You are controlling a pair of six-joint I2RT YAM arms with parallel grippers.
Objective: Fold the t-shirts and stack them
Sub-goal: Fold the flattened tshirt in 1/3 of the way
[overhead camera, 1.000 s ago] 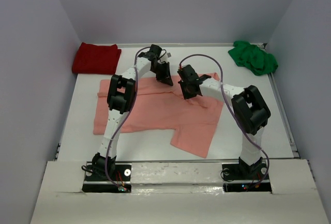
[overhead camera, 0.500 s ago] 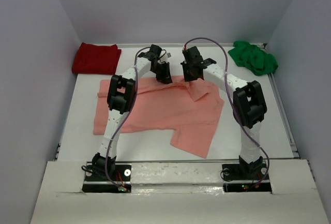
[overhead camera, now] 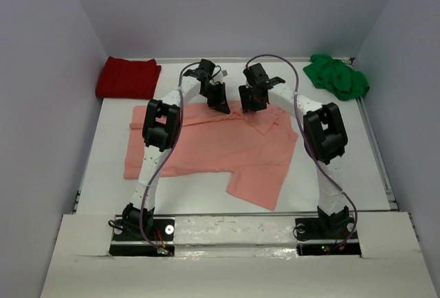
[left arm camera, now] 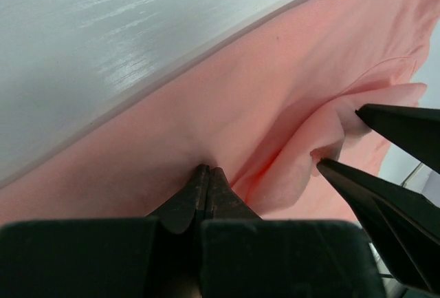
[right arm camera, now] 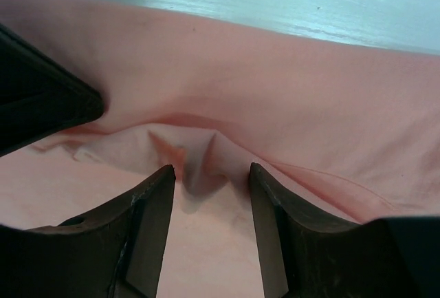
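Observation:
The salmon-pink t-shirt (overhead camera: 206, 148) lies spread across the middle of the table, with its right sleeve part folded in near its far edge. My left gripper (overhead camera: 221, 105) is at that far edge, and its jaws (left arm camera: 206, 171) are shut with the tips pinching a pucker of the pink cloth (left arm camera: 275, 91). Just to its right, my right gripper (overhead camera: 253, 104) stands open over a small raised fold of the shirt (right arm camera: 196, 140), its fingertips (right arm camera: 165, 174) resting on either side without gripping. The dark red t-shirt (overhead camera: 128, 76) lies folded at the far left corner. The bright green t-shirt (overhead camera: 337, 76) is bunched at the far right corner.
The white table (overhead camera: 337, 174) is enclosed by grey walls on three sides. The two grippers are close together, and the right one's black fingers (left arm camera: 392, 122) show in the left wrist view. Bare table shows right of the pink shirt.
My right gripper carried a piece of the pink shirt toward the far edge, then opened and let it drop. The left gripper stayed shut in place.

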